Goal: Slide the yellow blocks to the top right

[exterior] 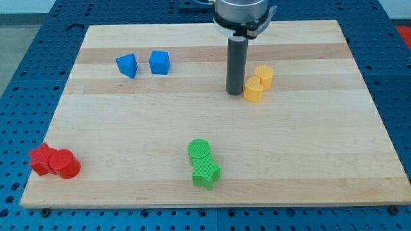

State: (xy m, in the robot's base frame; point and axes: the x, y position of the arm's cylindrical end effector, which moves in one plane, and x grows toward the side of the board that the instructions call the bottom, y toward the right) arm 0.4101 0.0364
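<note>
Two yellow blocks sit right of the board's centre, touching each other: a lower-left yellow block (253,89) and an upper-right yellow block (264,75), the first heart-shaped, the second hexagonal. My tip (234,94) is the lower end of the dark rod and stands on the board just left of the lower-left yellow block, close to it or touching it.
A blue triangular block (128,65) and a blue cube (159,62) lie at the upper left. A red star (42,158) and a red cylinder (64,163) sit at the lower left. A green cylinder (200,151) and a green star (206,173) sit at the bottom centre. The wooden board (321,147) is edged by a blue perforated table.
</note>
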